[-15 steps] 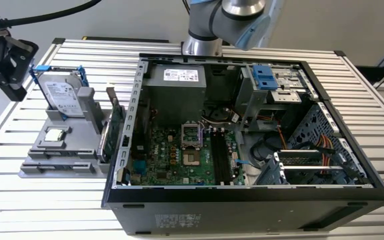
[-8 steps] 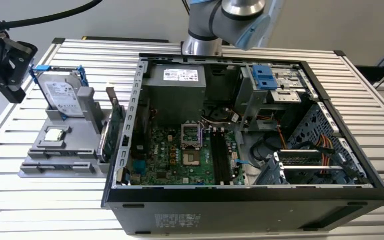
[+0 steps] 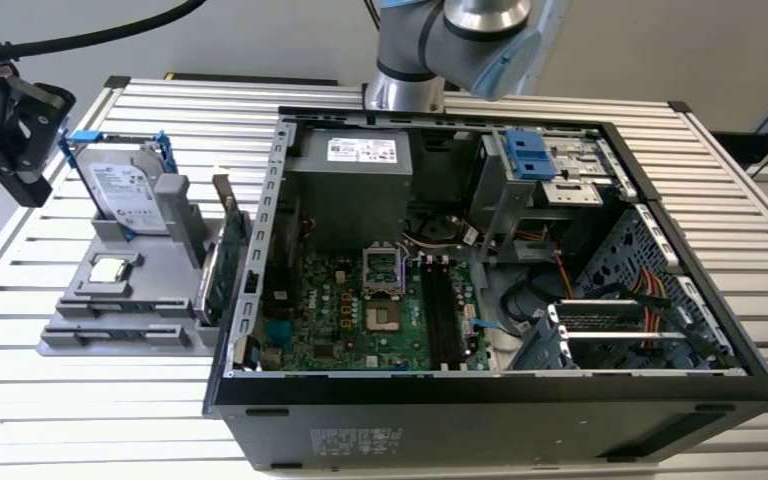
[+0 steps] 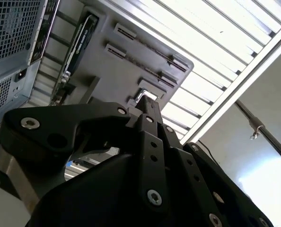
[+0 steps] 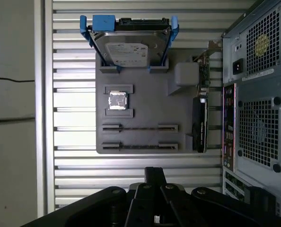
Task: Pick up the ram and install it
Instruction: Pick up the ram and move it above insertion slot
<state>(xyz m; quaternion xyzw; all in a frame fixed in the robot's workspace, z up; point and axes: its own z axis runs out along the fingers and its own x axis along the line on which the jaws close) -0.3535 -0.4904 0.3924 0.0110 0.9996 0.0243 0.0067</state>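
The ram (image 5: 139,127) stands on edge in a long slot of the grey holder tray (image 5: 145,101). A second thin stick (image 5: 139,146) sits in the slot beside it. In the exterior view the tray (image 3: 91,300) lies at the left of the open computer case (image 3: 491,250). My black gripper (image 3: 24,140) hangs high over the table's left edge, apart from the tray and holding nothing I can see. In both wrist views the gripper (image 5: 154,174) (image 4: 147,101) points almost straight down. Dark memory slots (image 3: 444,315) run along the motherboard.
A silver hard drive in a blue frame (image 5: 131,45) stands at the tray's far end, a small square chip (image 5: 118,100) in its middle, and a green card (image 3: 231,265) on the side next to the case. A slatted metal table (image 3: 91,420) carries everything. The arm's base (image 3: 404,90) stands behind the case.
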